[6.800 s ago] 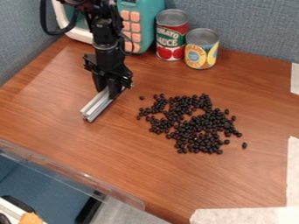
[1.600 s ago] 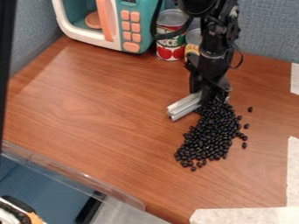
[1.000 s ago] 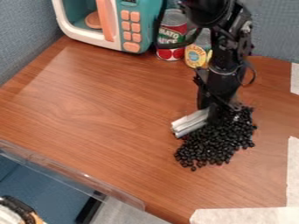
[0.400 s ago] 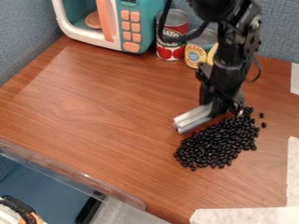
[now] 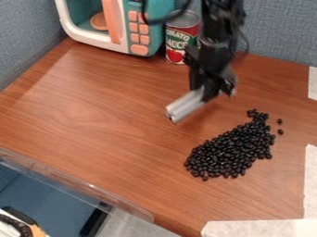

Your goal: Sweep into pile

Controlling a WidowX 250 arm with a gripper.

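Note:
The black gripper (image 5: 204,92) hangs over the middle right of the table, shut on a silvery grooved metal bar (image 5: 185,106). That bar points down and to the left, up and left of the black beans (image 5: 230,150) and apart from them. The beans lie together in an elongated heap that runs from lower left to upper right, thinner at its top end. A couple of single beans (image 5: 280,132) lie just right of the heap.
A toy microwave (image 5: 145,28) and a tomato sauce can (image 5: 180,37) stand at the table's back edge. White tape (image 5: 266,227) runs along the front right corner and right side. A clear strip (image 5: 80,185) edges the front left.
The gripper has lifted off the beans and moved up and left with the bar. Over the earlier frames, the spread-out beans on the right were pushed into a tighter, longer heap.

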